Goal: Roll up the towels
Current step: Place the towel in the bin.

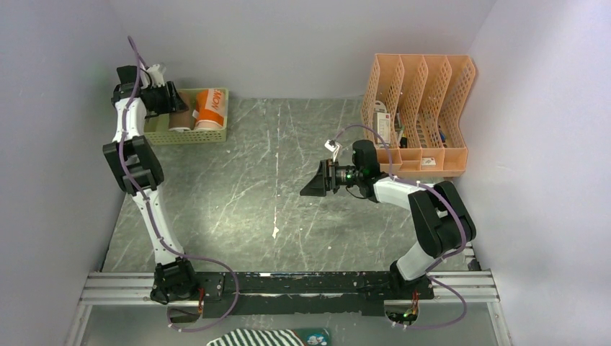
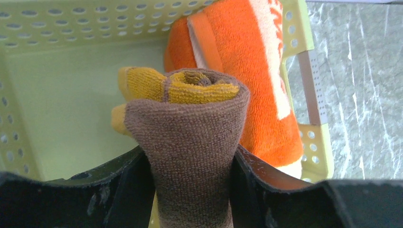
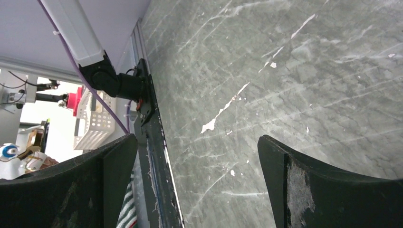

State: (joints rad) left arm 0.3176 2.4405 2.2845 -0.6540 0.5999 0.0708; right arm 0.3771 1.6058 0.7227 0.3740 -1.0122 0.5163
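Brown towel, rolled, in left gripper: sits clamped inside green basket at far left, beside orange towel. Right gripper: stands wide apart above table.

A basket sits in the far left corner of the table, and a file rack in the far right corner. Inside the basket, the first towel sits between the fingers of the left gripper. The second towel is just beside it on its right. The right gripper hangs over the table's middle. A cloth lies beyond the near edge.
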